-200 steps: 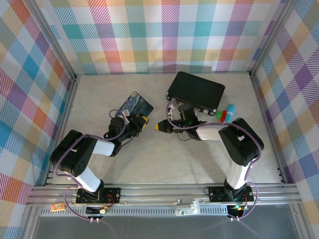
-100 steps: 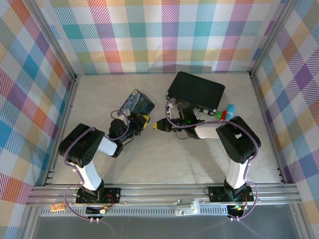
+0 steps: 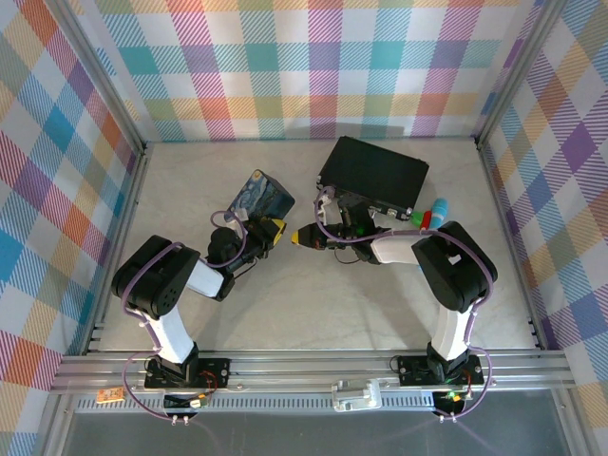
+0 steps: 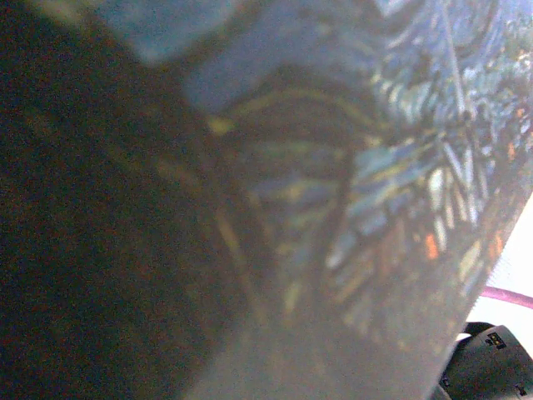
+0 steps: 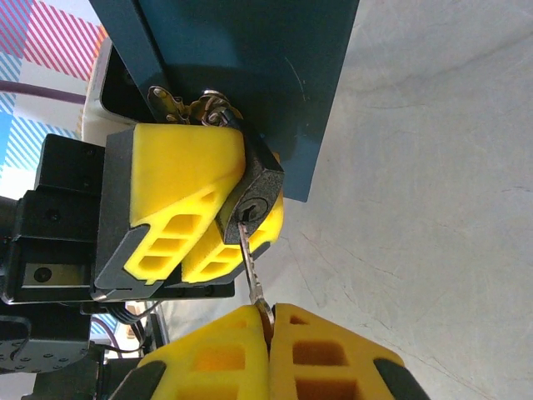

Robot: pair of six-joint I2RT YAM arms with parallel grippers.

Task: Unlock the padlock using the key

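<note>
The padlock [image 5: 256, 190] is a small grey metal lock hanging from the hasp of the blue starry-night tin [image 5: 250, 58], and my left gripper [image 3: 272, 228] is shut on it. Its yellow fingers [image 5: 179, 183] clamp the lock body with the keyhole facing out. My right gripper [image 5: 268, 321] is shut on the bow of the key [image 5: 250, 262]. The thin blade points up with its tip at the keyhole, and most of the blade is outside. From above, the right gripper [image 3: 300, 238] meets the left one just in front of the tin [image 3: 256, 195]. The tin's painted side [image 4: 400, 125] blurs across the left wrist view.
A black case [image 3: 372, 174] lies behind the right arm. Small blue, red and green objects [image 3: 429, 216] lie by its right end. Checked walls close in the table [image 3: 285, 304] on three sides, and the arm bases stand at the near edge.
The left arm drew in closer to the tin, which shifted slightly toward the back. The right gripper with the key edged left toward the padlock.
</note>
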